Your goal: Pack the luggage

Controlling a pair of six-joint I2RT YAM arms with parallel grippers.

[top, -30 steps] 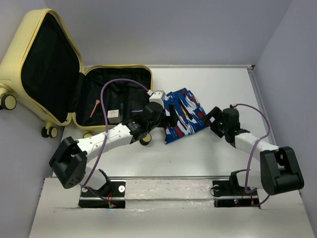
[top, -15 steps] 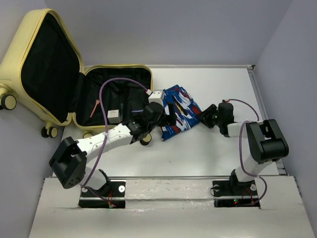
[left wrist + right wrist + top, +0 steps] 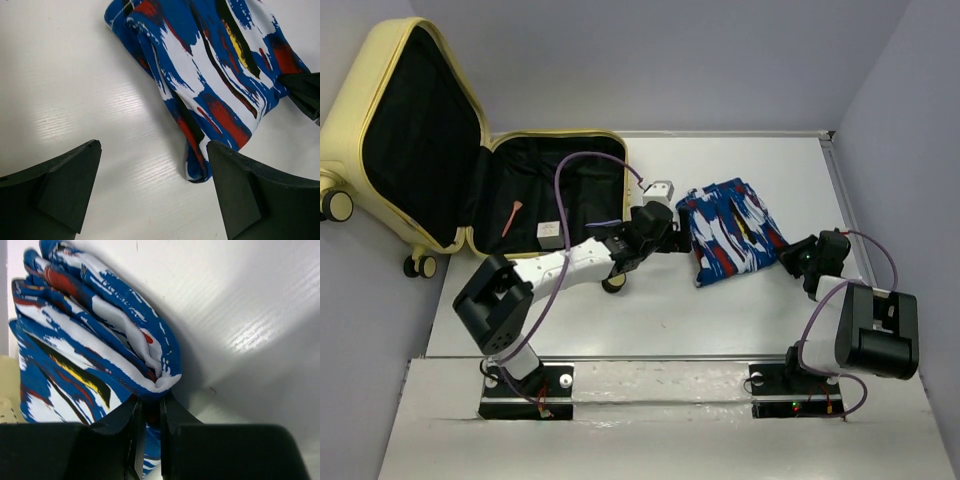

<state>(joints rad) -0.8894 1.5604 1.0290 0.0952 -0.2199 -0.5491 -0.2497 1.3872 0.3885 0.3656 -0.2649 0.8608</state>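
Gaping luggage (image 3: 420, 140) near spread left fingers (image 3: 55, 190), well apart from right fingers (image 3: 120, 435) pinching blue cloth (image 3: 730, 230).

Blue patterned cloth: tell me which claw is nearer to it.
Right. The right claw is pinched shut on the edge of the cloth, touching it. The left claw stands open at the cloth's opposite end, with no grip on it.

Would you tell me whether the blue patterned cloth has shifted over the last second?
Yes, the cloth slid right, away from the open luggage.
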